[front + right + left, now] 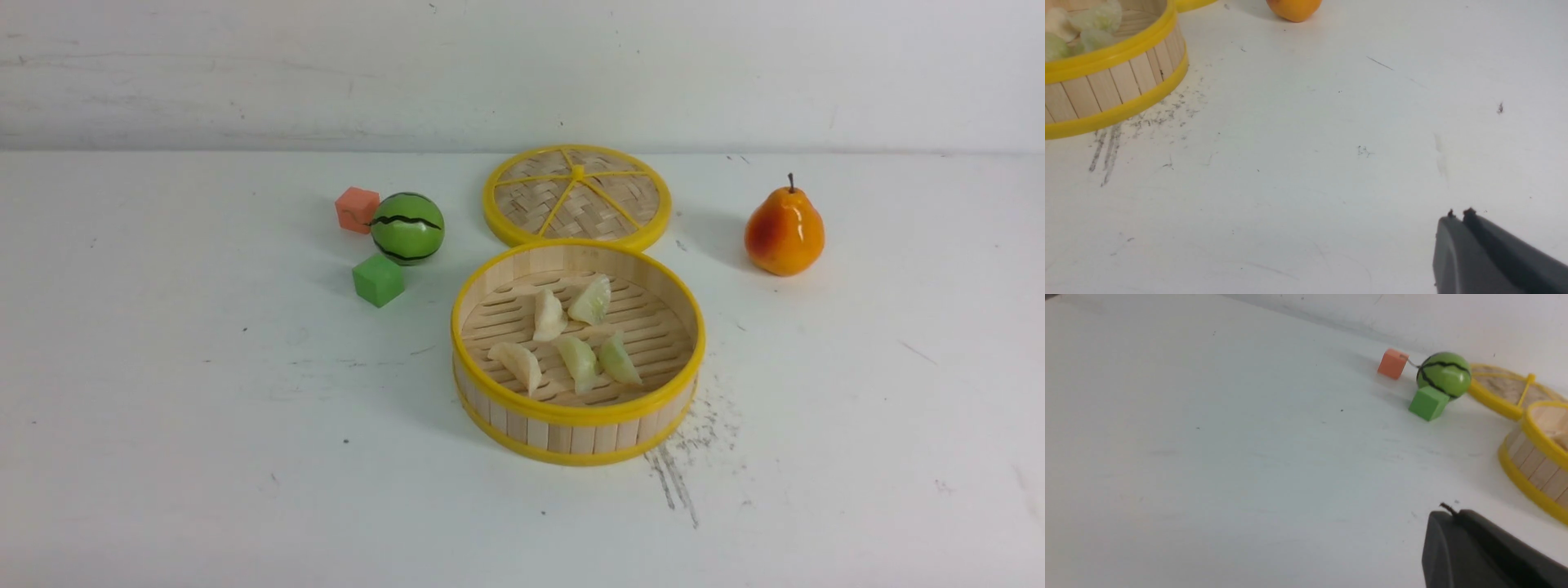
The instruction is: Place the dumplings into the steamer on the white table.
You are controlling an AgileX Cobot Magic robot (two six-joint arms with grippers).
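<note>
My left end effector (pixel 1453 516) hangs low over the table (pixel 163 408) with its fingers pressed together, gripping nothing; my right end effector (pixel 1459 216) sits the same way, closed and empty. Neither arm shows in my front view. I count five dumplings (pixel 578 361), all lying inside the one steamer (pixel 571 437) at mid-table. Its lid (pixel 577 196) lies flat just behind. Left sit one watermelon ball (pixel 407 228), one green cube (pixel 378 280) and one orange cube (pixel 357 209); right, one pear (pixel 784 231).
</note>
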